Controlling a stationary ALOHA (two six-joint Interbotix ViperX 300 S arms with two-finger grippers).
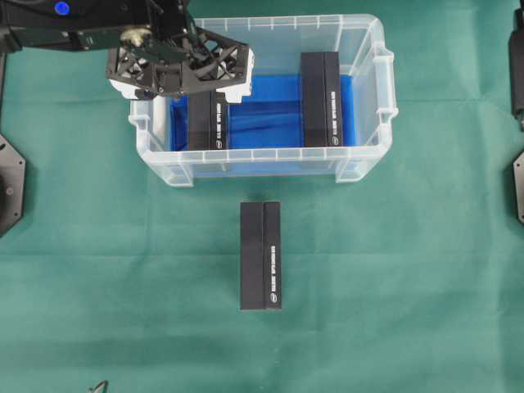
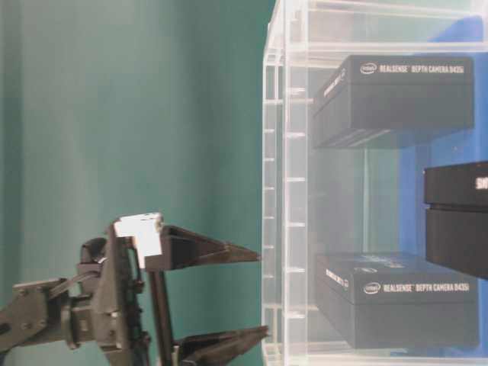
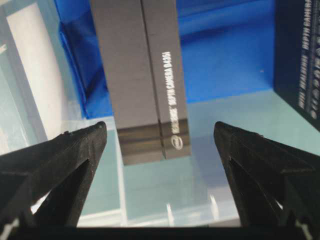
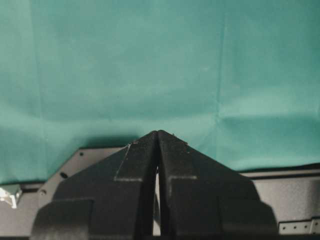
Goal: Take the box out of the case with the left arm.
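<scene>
Above the case's left end, the left pincer hangs spread apart.

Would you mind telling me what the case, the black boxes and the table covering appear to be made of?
The case looks like clear, glossy moulded plastic: its contents show through the walls. The boxes, such as the one outside the case, seem matte black printed cardboard, with sharp edges and white lettering, though that is uncertain. The table covering appears to be green woven cloth, showing soft creases.

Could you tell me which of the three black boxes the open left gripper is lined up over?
The left box in the case, under the left gripper; the other inside sits right, the third outside.
</scene>
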